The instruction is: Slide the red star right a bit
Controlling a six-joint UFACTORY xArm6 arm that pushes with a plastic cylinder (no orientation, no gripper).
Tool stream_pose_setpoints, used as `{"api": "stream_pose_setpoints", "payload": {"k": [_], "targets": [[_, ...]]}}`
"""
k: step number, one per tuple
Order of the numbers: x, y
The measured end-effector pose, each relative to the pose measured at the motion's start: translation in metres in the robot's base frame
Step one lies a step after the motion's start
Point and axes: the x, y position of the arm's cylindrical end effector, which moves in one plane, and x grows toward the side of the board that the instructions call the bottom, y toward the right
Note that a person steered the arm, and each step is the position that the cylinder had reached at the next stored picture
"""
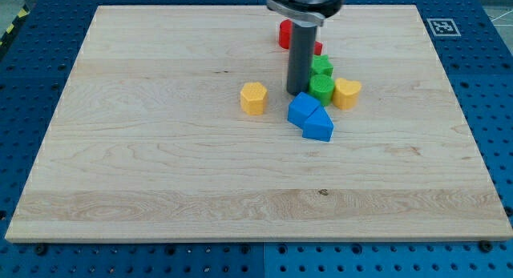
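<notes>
The red star [284,34] lies near the view's top centre, partly hidden behind my rod; a bit of red [318,47] shows to the rod's right. My tip [297,93] rests on the board below the star, just above the blue blocks and left of the green ones. Two blue blocks [302,108] [318,126] sit together below the tip. Two green blocks [322,67] [322,88] stand one behind the other to the tip's right. A yellow heart [347,93] lies right of them. A yellow block [253,97] lies left of the tip.
The wooden board [160,150] lies on a blue perforated table. A black-and-white marker [443,26] sits off the board's top right corner.
</notes>
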Motion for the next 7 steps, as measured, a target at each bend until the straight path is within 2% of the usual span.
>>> {"api": "stream_pose_setpoints", "payload": {"k": [2, 3, 4, 6, 7], "targets": [[0.0, 0.002], [-0.003, -0.026], [-0.058, -0.037], [-0.091, -0.022], [-0.091, -0.022]]}}
